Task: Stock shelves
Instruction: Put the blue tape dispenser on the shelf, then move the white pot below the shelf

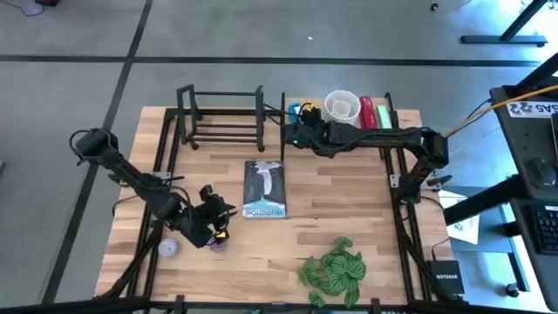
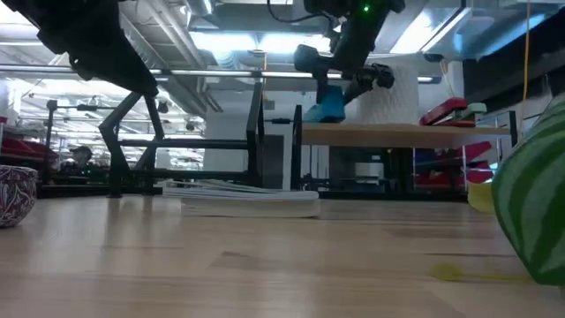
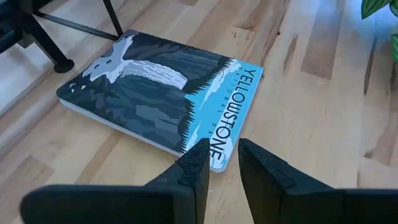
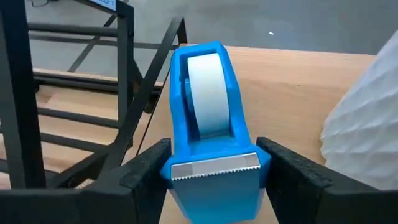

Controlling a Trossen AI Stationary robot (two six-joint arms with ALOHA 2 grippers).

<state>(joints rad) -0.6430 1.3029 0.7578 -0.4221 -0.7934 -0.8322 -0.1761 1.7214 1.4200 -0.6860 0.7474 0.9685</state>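
Wide light-wood shelf board (image 1: 384, 127) at the bench's (image 1: 349, 209) far right; small black open-frame rack (image 1: 222, 118) just left of it. Flat on the bench near the middle, a Yellowstone book (image 3: 161, 102): stiff, slick-covered, probably moderately heavy, best pinched across a free edge. Left tool (image 3: 221, 163) near that book's corner, fingers narrow, holding nothing. Right tool (image 4: 214, 165) at the board's left end, fingers either side of a blue tape dispenser (image 4: 211, 130); likely light, rigid plastic, safest gripped on its flat sides.
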